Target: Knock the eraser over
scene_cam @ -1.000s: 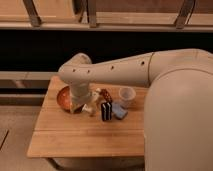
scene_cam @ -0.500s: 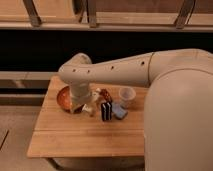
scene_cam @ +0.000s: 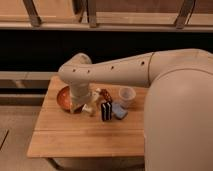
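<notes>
The eraser (scene_cam: 106, 111) is a small black block with thin white stripes. It stands upright on the wooden table (scene_cam: 75, 135), just left of a flat pale-blue pad (scene_cam: 119, 111). My gripper (scene_cam: 86, 107) hangs below the arm's white wrist, close to the left of the eraser, well above the table. The arm reaches in from the right across the table's back edge.
A clear cup (scene_cam: 126, 96) stands right of the eraser, behind the blue pad. An orange-brown bowl (scene_cam: 63, 97) sits at the back left, partly behind the wrist. A small brown and white object (scene_cam: 104, 94) lies behind the eraser. My large white body covers the table's right end.
</notes>
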